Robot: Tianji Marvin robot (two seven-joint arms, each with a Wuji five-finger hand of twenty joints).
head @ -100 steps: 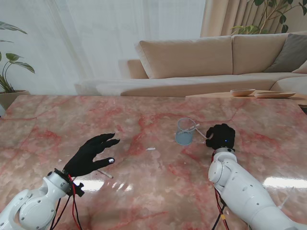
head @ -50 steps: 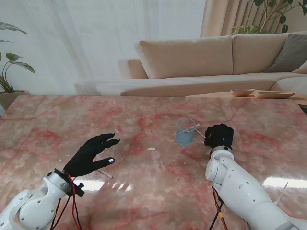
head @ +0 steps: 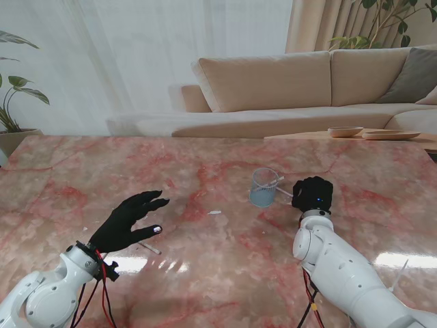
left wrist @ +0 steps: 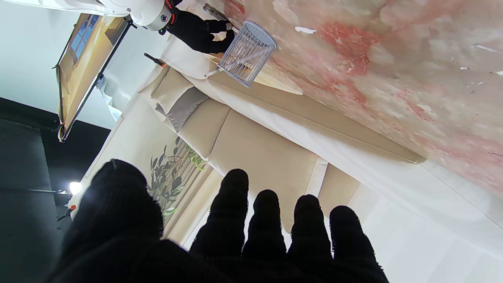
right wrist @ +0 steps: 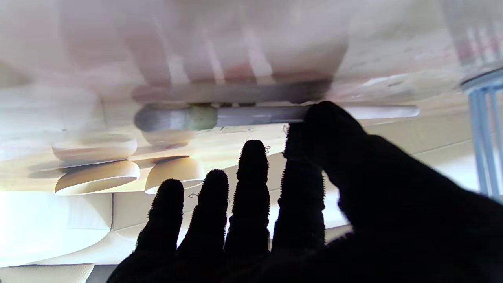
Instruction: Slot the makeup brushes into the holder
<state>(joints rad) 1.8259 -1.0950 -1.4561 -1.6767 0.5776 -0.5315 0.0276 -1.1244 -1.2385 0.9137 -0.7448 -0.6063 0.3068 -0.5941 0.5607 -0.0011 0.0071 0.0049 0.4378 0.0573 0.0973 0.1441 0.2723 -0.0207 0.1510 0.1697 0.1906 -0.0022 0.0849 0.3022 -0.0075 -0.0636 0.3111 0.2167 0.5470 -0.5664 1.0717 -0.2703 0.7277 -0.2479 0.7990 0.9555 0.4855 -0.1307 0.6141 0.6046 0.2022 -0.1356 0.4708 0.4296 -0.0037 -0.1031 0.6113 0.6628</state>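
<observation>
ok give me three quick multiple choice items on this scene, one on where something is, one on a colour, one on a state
1. Where is the holder relative to the right hand, seen from the stand?
A. just to its left
B. far to its right
C. at the table's near edge

2. What colour is the holder?
A. bright red
B. pale translucent blue
C. black

3. What is the right hand doing?
A. lying flat and empty
B. gripping the holder's rim
C. pinching a makeup brush

Answers:
1. A: the stand view shows the holder standing just left of the hand.
2. B: its ribbed wall looks pale blue in the stand and left wrist views.
3. C: the right wrist view shows thumb and index finger closed on the brush handle.
</observation>
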